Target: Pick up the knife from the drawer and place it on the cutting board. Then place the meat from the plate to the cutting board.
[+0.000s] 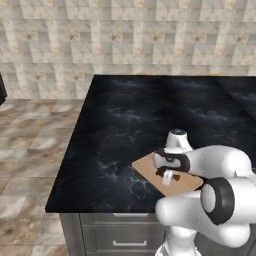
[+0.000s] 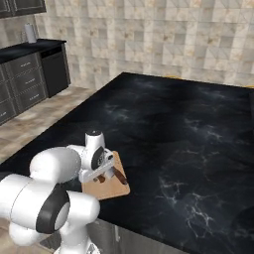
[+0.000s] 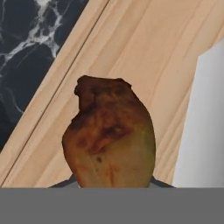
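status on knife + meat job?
Done: knife lies on the cutting board. In hand: meat in the shut pincer, over the board. Left: set it down, release.

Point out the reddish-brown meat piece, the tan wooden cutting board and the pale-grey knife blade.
reddish-brown meat piece (image 3: 109,135), hand view, middle of its browned surface
tan wooden cutting board (image 3: 144,52), hand view, bare grain
pale-grey knife blade (image 3: 205,127), hand view, flat side
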